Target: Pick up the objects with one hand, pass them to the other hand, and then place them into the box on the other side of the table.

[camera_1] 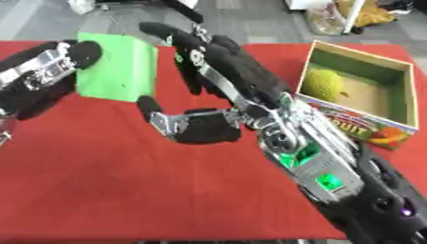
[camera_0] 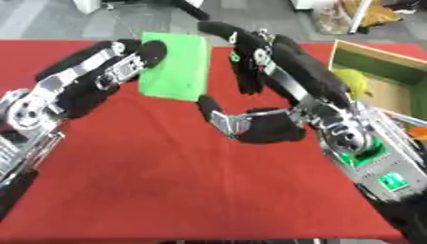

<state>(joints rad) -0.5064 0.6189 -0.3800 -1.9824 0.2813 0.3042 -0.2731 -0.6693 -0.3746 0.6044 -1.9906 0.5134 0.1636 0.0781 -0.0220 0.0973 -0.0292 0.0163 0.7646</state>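
Nearest us, the right hand [camera_1: 196, 121] hangs open above the red table [camera_0: 167, 190], thumb low, fingers reaching up beside the green block [camera_0: 175, 66], apparently ready to take it over. The left hand [camera_0: 125, 62] grips that block by its left edge, lifted over mid-table. Farther right waits the box [camera_1: 400, 76], a yellow-green fruit [camera_1: 321, 83] already inside; its side reads something like "FRUIT".

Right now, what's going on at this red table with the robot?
The robot's left hand holds a green block up over the red table, fingers curled round its left edge. The right hand is open right beside the block's other edge, looking set to take it. A cardboard box on the right already holds a yellow-green round thing.
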